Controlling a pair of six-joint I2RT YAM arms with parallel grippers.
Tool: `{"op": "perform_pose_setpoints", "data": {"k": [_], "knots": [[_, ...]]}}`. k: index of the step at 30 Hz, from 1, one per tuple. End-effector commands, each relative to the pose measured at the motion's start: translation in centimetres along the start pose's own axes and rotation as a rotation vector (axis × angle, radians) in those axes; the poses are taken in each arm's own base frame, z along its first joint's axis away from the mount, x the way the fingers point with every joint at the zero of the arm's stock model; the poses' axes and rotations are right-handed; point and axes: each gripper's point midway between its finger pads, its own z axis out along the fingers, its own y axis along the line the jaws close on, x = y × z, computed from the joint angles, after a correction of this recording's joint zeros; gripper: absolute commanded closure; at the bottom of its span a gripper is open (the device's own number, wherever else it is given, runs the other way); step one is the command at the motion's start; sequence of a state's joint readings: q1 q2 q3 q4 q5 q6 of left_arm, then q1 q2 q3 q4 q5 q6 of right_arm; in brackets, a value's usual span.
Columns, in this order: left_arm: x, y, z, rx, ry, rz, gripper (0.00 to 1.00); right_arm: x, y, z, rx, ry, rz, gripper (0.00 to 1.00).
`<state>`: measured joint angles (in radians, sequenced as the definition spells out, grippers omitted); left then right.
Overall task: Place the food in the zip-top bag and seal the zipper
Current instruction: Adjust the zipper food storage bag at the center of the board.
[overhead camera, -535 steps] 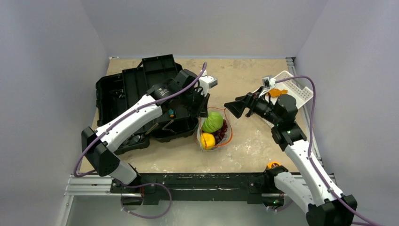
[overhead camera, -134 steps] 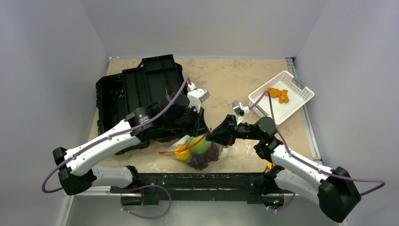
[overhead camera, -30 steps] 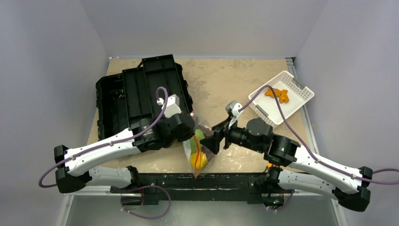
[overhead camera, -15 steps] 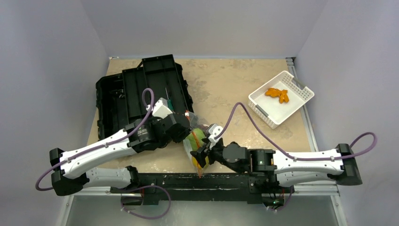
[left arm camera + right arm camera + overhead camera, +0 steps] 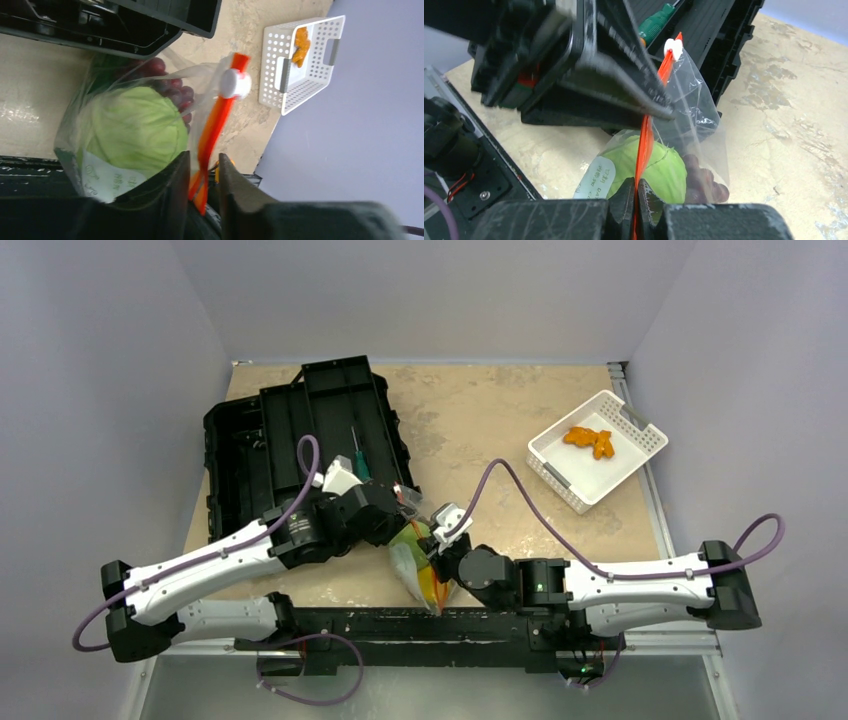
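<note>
While the right gripper clamps tight on the zipper, the left gripper straddles the same strip with a narrow gap, farther along toward the toolbox. The bag, holding the cabbage and grapes, sits just beside the toolbox's near edge.
</note>
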<state>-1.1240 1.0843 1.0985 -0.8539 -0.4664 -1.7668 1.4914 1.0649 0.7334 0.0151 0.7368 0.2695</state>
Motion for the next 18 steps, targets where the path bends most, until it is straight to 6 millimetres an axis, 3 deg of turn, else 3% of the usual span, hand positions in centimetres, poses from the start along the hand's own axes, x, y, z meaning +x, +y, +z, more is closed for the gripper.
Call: {"op": "perform_pose_setpoints", "data": {"k": [1,6,12,18], "knots": [[-1.4,-2.5,-1.9,0.146,-0.015,0.010,0.61,-2.2,1.6,-0.7,-0.135,-0.079,0.009,1.00],[-2.8,-3.8,-4.6,0.332,-0.048,0.231,0.34,-3.0,2.2,-1.7,-0.366,-0.121,0.001,1.00],[-2.5,-4.1,-7.3,0.583,-0.074,0.779,0.26,-4.4,2.2,-3.3,-0.659,-0.131,0.021,1.00],[-1.9,-2.0,-6.8,0.692,0.010,0.961,0.21,-3.5,3.6,-3.5,-0.816,-0.078,0.023,1.00]]}}
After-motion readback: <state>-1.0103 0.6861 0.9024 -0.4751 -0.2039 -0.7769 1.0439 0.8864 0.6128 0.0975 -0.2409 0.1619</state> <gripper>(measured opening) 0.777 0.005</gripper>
